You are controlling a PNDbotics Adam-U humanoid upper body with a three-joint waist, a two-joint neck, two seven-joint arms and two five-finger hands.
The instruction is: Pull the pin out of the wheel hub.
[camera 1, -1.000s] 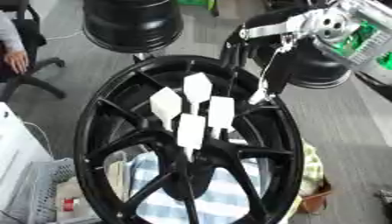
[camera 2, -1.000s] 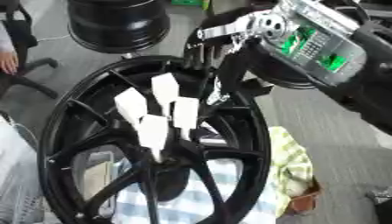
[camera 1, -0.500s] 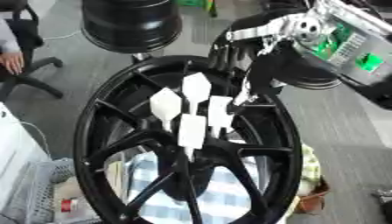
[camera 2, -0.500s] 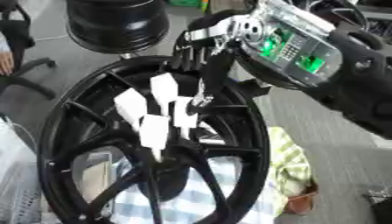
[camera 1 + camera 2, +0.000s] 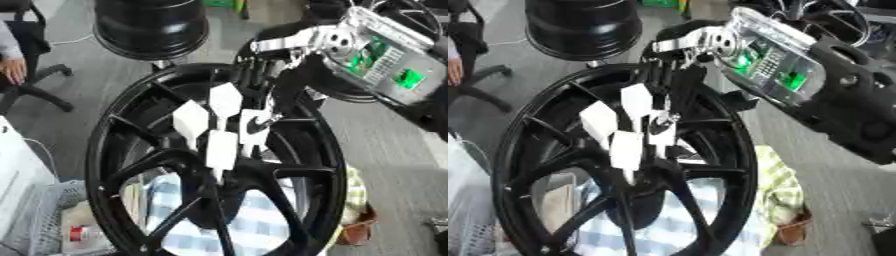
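Observation:
A big black wheel hub (image 5: 109,150) lies flat and fills the middle of both views. Several white block-headed pins (image 5: 225,100) stick out in a cluster around its centre, where the spokes meet. My right hand (image 5: 273,82) comes in from the upper right on a silver-and-black forearm with green lights. It hangs over the right side of the cluster with its dark fingers (image 5: 677,87) stretched downward. One fingertip lies against the rightmost white pin (image 5: 254,125), and nothing is visibly clasped. My left hand shows in neither view.
A second black wheel (image 5: 149,25) stands behind the hub at the top. A person sits on an office chair (image 5: 35,87) at the far left. A blue checked cloth (image 5: 254,220) lies behind the spokes, a white basket (image 5: 35,215) at lower left, a yellow-green cloth (image 5: 354,197) at right.
My right hand has moved slightly left to the rightmost white pin. The hub and pins have stayed put.

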